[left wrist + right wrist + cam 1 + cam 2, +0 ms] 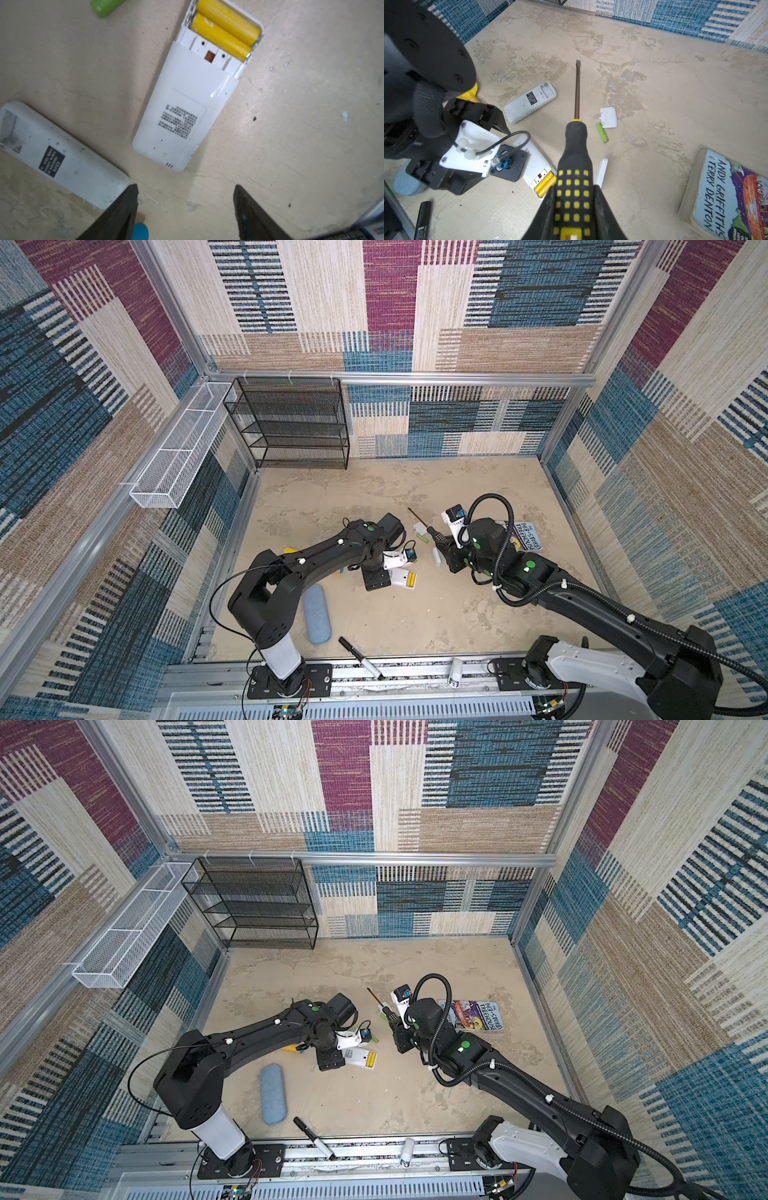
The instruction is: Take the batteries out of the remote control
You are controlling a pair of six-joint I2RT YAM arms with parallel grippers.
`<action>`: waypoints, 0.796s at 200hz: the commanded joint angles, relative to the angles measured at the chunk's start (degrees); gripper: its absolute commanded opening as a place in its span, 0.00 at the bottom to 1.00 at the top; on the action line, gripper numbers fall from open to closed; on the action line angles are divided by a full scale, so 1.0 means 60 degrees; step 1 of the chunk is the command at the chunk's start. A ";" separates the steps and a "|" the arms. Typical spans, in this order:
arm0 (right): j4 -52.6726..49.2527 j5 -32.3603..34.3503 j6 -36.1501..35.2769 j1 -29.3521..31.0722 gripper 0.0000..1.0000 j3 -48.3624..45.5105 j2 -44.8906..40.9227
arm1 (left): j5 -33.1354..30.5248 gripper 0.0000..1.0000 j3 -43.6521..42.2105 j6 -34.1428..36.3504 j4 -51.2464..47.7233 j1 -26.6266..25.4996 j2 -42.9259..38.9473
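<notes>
Slippage looks the main risk: the right gripper (pixel 574 193) pinches a screwdriver (pixel 575 155) by its handle near the open remote (pixel 182 116), and the blade could skid off the two yellow batteries (pixel 224 31) seated in that remote's bay. Left gripper (pixel 186 187), spread and empty, hovers at the remote's closed end. Beyond that remote lie two covers (pixel 608 117), one green battery (pixel 601 132) and one empty remote (pixel 529 101).

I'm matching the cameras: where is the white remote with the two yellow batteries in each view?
In a top view: the remote just below centre.
In a top view: again just below centre.
Left wrist: fills the middle.
Right wrist: lower middle, partly hidden.
Shared landmark: the loose green battery near it.
</notes>
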 commanded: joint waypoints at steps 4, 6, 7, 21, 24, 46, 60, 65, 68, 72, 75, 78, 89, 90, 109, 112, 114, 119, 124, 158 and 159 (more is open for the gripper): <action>0.0062 -0.0069 0.0134 0.0002 0.00 -0.0102 -0.0217 | 0.0134 0.75 0.0200 0.0316 -0.0012 -0.0002 0.0429; 0.0050 -0.0062 0.0146 0.0016 0.00 -0.0122 -0.0232 | 0.0137 0.75 0.0207 0.0315 0.0002 -0.0008 0.0466; 0.0048 -0.0061 0.0147 0.0018 0.00 -0.0135 -0.0242 | 0.0138 0.75 0.0208 0.0315 0.0014 -0.0009 0.0485; 0.0046 -0.0086 0.0171 0.0020 0.00 -0.0246 -0.0365 | -0.0059 0.74 0.0209 0.0285 0.0342 -0.0010 0.0665; 0.0042 -0.0100 0.0180 0.0017 0.00 -0.0270 -0.0389 | -0.0086 0.74 0.0209 0.0286 0.0415 -0.0010 0.0688; 0.0010 -0.0162 0.0207 0.0015 0.00 -0.0408 -0.0522 | -0.0235 0.75 0.0216 0.0424 0.0925 -0.0010 0.0899; -0.0023 -0.0196 0.0204 0.0018 0.00 -0.0469 -0.0599 | -0.0289 0.75 0.0273 0.0559 0.1058 -0.0010 0.1089; -0.0025 -0.0209 0.0207 0.0013 0.00 -0.0507 -0.0635 | -0.0360 0.75 0.0303 0.0585 0.1113 -0.0010 0.1162; -0.0027 -0.0216 0.0208 0.0014 0.00 -0.0520 -0.0657 | -0.0400 0.75 0.0329 0.0603 0.1134 -0.0010 0.1214; -0.0014 -0.0223 0.0208 0.0015 0.00 -0.0555 -0.0695 | -0.0466 0.75 0.0353 0.0629 0.1177 -0.0002 0.1279; -0.0013 -0.0231 0.0206 0.0012 0.00 -0.0581 -0.0715 | -0.0519 0.75 0.0371 0.0634 0.1195 -0.0009 0.1323; 0.0000 -0.0222 0.0221 0.0020 0.00 -0.0610 -0.0740 | -0.0564 0.75 0.0398 0.0644 0.1208 -0.0010 0.1367; 0.0003 -0.0244 0.0221 0.0021 0.00 -0.0695 -0.0833 | -0.0595 0.75 0.0496 0.0679 0.1240 -0.0010 0.1488; 0.0003 -0.0247 0.0222 0.0021 0.00 -0.0700 -0.0843 | -0.0595 0.75 0.0499 0.0687 0.1233 -0.0010 0.1501; -0.0049 -0.0193 0.0222 0.0016 0.00 -0.0797 -0.0960 | -0.0709 0.75 0.0639 0.0710 0.1304 -0.0010 0.1652; -0.0054 -0.0198 0.0223 0.0013 0.00 -0.0813 -0.0979 | -0.0707 0.75 0.0664 0.0710 0.1300 -0.0010 0.1667; -0.0056 -0.0193 0.0223 0.0019 0.00 -0.0830 -0.0990 | -0.0710 0.75 0.0678 0.0710 0.1307 -0.0010 0.1680; -0.0069 -0.0168 0.0223 0.0020 0.00 -0.0847 -0.1020 | -0.0721 0.75 0.0702 0.0723 0.1331 -0.0010 0.1689; -0.0071 -0.0150 0.0204 0.0019 0.00 -0.0864 -0.1052 | -0.0747 0.75 0.0703 0.0739 0.1397 -0.0010 0.1690; -0.0113 -0.0151 0.0176 0.0012 0.00 -0.0963 -0.1116 | -0.0913 0.76 0.0804 0.0916 0.1564 -0.0002 0.1682; -0.0114 -0.0150 0.0177 0.0009 0.00 -0.0958 -0.1108 | -0.0915 0.76 0.0799 0.0930 0.1571 -0.0006 0.1686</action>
